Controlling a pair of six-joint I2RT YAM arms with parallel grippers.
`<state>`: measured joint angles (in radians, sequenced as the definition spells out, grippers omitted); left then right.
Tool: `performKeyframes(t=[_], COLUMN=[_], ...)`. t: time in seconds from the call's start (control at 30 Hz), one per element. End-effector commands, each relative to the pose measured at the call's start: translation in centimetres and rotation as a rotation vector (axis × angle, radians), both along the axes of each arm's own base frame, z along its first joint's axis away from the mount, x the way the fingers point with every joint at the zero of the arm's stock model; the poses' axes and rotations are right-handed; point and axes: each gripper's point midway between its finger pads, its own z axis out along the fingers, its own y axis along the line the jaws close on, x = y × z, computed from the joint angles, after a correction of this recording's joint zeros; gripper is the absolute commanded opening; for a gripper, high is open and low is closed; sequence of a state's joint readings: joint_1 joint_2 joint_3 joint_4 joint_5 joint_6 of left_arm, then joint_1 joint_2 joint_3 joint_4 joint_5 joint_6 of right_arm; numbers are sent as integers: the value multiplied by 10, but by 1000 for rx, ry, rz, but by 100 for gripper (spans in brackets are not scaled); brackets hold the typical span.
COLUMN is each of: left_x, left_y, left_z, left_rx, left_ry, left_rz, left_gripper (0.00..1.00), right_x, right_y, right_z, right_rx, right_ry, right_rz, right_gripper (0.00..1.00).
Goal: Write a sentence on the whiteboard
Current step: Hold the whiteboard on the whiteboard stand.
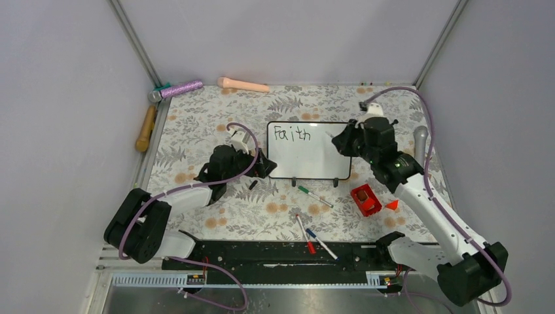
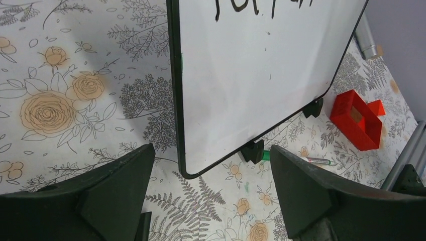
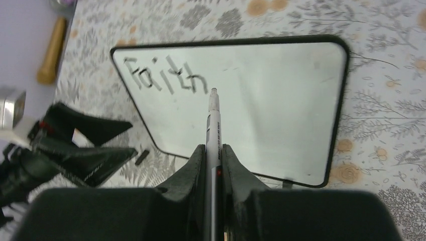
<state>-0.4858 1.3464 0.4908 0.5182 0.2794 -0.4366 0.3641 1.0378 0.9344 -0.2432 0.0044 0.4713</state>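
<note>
We judge the writing to be partway. The small glossy white whiteboard with a thin black frame (image 1: 314, 160) rests in the middle of the flower-patterned surface (image 1: 196, 124). Only the black handwritten word "Faith" (image 1: 291, 134) stands at its far left corner, so the sentence is begun, not finished. The right jaws are closed on a slim white marker with a dark tip (image 3: 213, 120), whose point sits over bare board just right of the word; whether it touches we cannot tell. The left jaws stand wide open, straddling the board's near left corner with a gap on each side, holding nothing. The next move, as we see it, calls for setting the tip down a clear space after the "h" and starting a new word, with the board kept from sliding. Nothing seems to block that path. Near the board's front edge lie a green-capped marker (image 1: 314, 196), a red open square block (image 1: 365, 199) and a small red wedge (image 1: 393, 205). Red-capped (image 1: 304, 232) and blue-capped (image 1: 321, 243) markers lie nearer the bases. A wooden-handled tool (image 1: 145, 127), a purple glittery cylinder (image 1: 180, 88) and a peach-coloured rod (image 1: 242, 84) sit along the edges, well apart.
</note>
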Motion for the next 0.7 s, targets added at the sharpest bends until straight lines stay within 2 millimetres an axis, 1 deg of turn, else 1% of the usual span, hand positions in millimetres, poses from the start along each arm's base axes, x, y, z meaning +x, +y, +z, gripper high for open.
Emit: performKeyframes(t=[0.0,0.07,0.23,0.37,0.5,0.67], left_x=[8,11,17,18,20,20], left_y=[-6,-6,-7,-10,-10,-12], left_z=[14,15,14,11,11,12], left_rx=[-34,-29,-17,-18,-13,-18], left_ry=[-38,-41,-37,-19,-17,-18], left_rz=[-11,-5,4,-7,-9,-24], left_gripper=[85,83,81,81,81,83], right_x=[-18,-21,-26,-27,-30,-30], right_y=[22,36,70,89,99,102], right_z=[-4,-10,-4,-3,-9,-9], right_rx=[-237,-287,-313,-307,-328,-326], right_ry=[-2,6,-45,-54,-52,-61], right_rz=[140,177,232,266,296,302], right_gripper=[0,0,0,0,0,0])
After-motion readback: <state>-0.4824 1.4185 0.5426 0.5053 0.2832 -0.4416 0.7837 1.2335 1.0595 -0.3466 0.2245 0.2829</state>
